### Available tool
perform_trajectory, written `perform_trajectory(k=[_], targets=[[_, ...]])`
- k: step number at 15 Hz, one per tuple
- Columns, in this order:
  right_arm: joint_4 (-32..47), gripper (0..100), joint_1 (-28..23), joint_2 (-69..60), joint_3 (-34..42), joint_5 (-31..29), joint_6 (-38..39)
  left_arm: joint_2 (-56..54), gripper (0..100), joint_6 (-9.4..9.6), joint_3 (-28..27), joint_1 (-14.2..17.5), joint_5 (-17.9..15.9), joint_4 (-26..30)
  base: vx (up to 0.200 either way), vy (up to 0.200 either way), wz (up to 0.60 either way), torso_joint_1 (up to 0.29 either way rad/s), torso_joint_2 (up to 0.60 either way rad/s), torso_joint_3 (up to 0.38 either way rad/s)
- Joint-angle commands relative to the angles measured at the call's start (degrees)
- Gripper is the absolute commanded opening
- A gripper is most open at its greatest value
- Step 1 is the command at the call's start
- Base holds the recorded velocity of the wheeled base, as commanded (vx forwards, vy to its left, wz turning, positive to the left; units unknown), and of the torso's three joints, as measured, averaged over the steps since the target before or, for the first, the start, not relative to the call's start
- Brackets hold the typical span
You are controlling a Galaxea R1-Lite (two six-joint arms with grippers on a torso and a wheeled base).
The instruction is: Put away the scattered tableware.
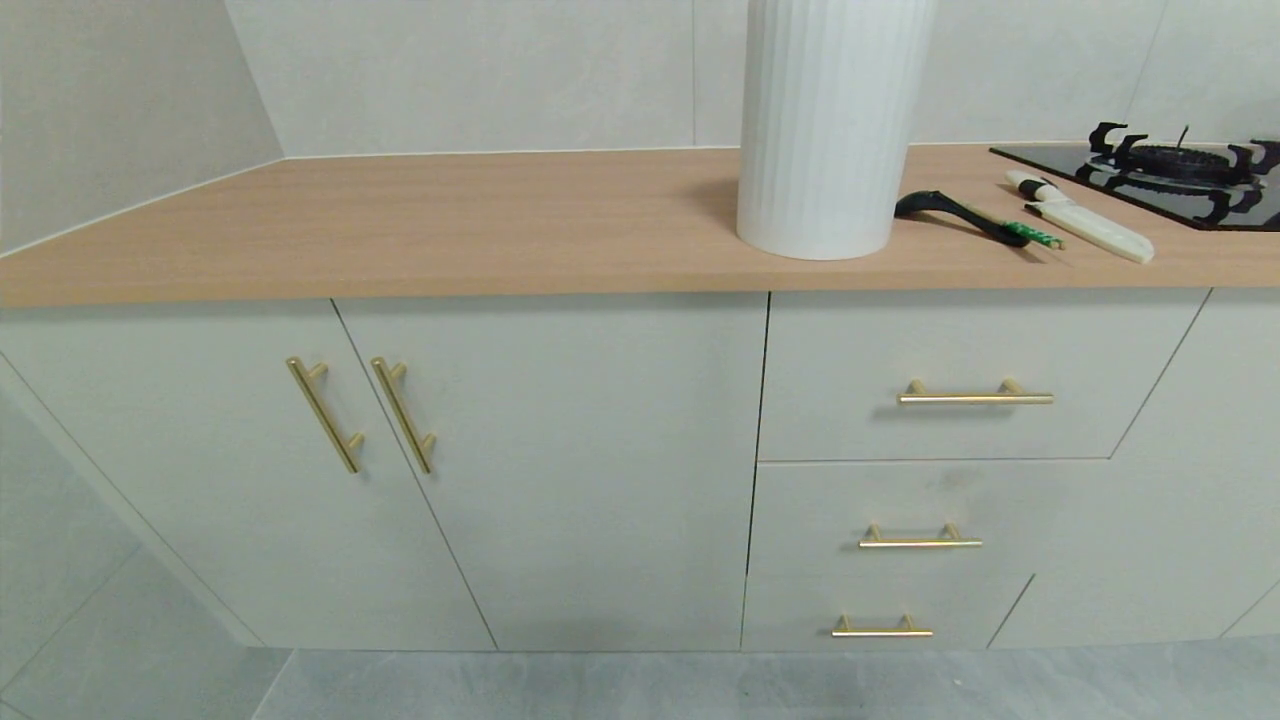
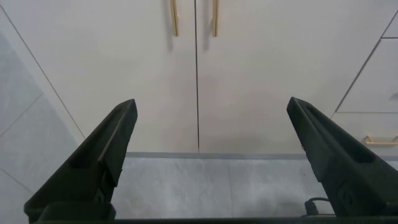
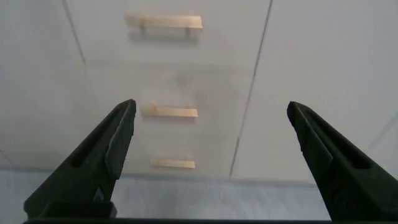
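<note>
A black utensil [image 1: 965,217] and a white knife [image 1: 1082,217] lie on the wooden countertop [image 1: 450,220], beside a ribbed white canister [image 1: 825,130]. The left gripper [image 2: 211,106] and right gripper [image 3: 211,107] both hang low before the cabinet fronts, jaws spread wide and empty.

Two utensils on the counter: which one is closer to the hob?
The white knife, lying right beside the hob. The black utensil with the green tip lies farther off, between the knife and the white ribbed container.

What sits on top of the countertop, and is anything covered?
On the countertop: a white ribbed container, a black utensil with a green tip, a white knife and a gas hob. The container's inside and the spot behind it are hidden.
</note>
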Motion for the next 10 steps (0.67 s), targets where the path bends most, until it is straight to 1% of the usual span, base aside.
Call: perform_trajectory(k=[1,2,3,4,5,6,7,9,10], targets=[[0.9,100,1.6,13.9,-7.5,2.5,0.0,0.1,100,-0.02,0.0,0.0,0.0,0.0,0.000,0.000,0.00,0.000,0.00,0.000],[0.8,100,2.4,19.8,-8.6,4.6,0.1,0.1,100,-0.02,0.0,0.0,0.0,0.0,0.000,0.000,0.00,0.000,0.00,0.000],[0.6,100,2.5,25.9,-9.8,5.1,0.3,0.1,100,-0.02,0.0,0.0,0.0,0.0,0.000,0.000,0.00,0.000,0.00,0.000],[0.6,100,2.4,32.1,-10.9,4.1,0.3,0.1,100,-0.02,0.0,0.0,0.0,0.0,0.000,0.000,0.00,0.000,0.00,0.000],[0.5,100,2.4,33.5,-11.4,3.9,0.3,0.1,100,-0.02,0.0,0.0,0.0,0.0,0.000,0.000,0.00,0.000,0.00,0.000],[0.4,100,2.6,38.8,-13.5,3.4,0.3,0.1,100,-0.02,0.0,0.0,0.0,0.0,0.000,0.000,0.00,0.000,0.00,0.000],[-1.1,100,3.6,46.4,-16.1,3.5,0.3,0.1,100,-0.02,0.0,0.0,0.0,0.0,0.000,0.000,0.00,0.000,0.00,0.000],[-6.2,100,5.5,53.4,-16.5,3.5,0.3,0.1,100,-0.02,0.0,0.0,0.0,0.0,0.000,0.000,0.00,0.000,0.00,0.000],[-9.7,100,7.4,57.5,-16.6,3.1,0.4,0.1,100,-0.02,0.0,0.0,0.0,0.0,0.000,0.000,0.00,0.000,0.00,0.000]])
